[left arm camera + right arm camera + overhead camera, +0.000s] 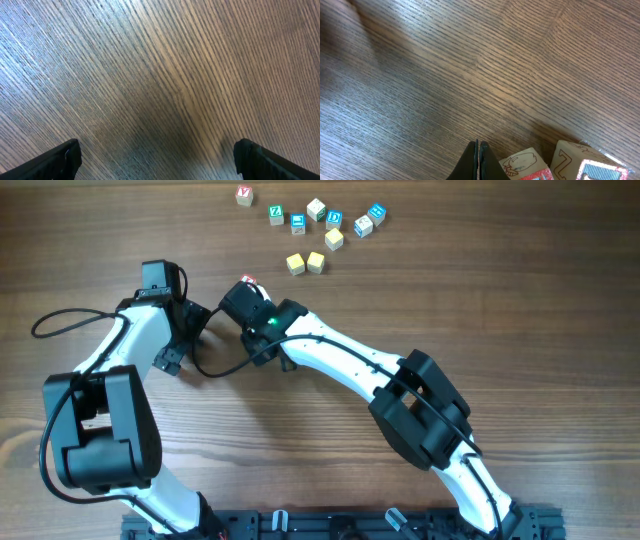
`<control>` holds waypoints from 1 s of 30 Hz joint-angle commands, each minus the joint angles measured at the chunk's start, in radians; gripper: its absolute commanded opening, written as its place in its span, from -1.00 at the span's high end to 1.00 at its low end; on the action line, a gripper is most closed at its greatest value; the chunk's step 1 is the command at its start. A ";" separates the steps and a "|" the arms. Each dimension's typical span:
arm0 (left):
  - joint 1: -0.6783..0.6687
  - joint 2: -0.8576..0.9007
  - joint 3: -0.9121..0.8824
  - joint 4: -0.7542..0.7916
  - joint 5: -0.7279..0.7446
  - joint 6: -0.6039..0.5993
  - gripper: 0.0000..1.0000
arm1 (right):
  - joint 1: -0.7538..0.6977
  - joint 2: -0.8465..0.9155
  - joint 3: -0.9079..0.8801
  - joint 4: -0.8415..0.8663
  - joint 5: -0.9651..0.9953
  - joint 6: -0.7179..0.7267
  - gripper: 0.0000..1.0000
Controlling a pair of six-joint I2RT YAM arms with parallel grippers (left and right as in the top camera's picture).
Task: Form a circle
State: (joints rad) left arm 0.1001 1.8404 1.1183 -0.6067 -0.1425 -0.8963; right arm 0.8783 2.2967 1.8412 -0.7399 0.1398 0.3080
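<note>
Wooden desk [480, 310] seen from above. The right gripper [478, 150], jaws pressed shut on nothing, sits just beside the circle [565, 159]. Two of its red-lettered cubes show side by side, and the gripper's body covers the rest. Loose cubes [316, 225] lie scattered well beyond the gripper. The left gripper [157, 157], jaws wide and holding nothing, hovers near it.

Wood-grain table [520, 300], lettered cubes [334, 218] scattered near its far edge, two yellow cubes [296, 264] side by side

Wood-grain table [470, 300] bears scattered small lettered cubes [334, 218].
</note>
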 commanded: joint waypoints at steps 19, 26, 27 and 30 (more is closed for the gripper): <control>0.003 0.011 -0.006 0.000 -0.016 -0.002 -1.00 | -0.014 0.024 -0.003 -0.070 0.030 -0.077 0.91; 0.003 0.011 -0.006 0.000 -0.016 -0.002 -1.00 | -0.014 0.024 -0.003 -0.080 0.025 -0.076 0.91; 0.003 0.011 -0.006 0.000 -0.016 -0.002 -1.00 | -0.014 0.024 -0.003 -0.082 0.025 -0.076 0.92; 0.003 0.011 -0.006 0.000 -0.016 -0.002 -1.00 | -0.014 0.024 -0.003 -0.082 0.025 -0.076 0.91</control>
State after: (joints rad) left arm 0.1001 1.8404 1.1183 -0.6067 -0.1425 -0.8963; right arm 0.8669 2.2967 1.8412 -0.8196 0.1513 0.2401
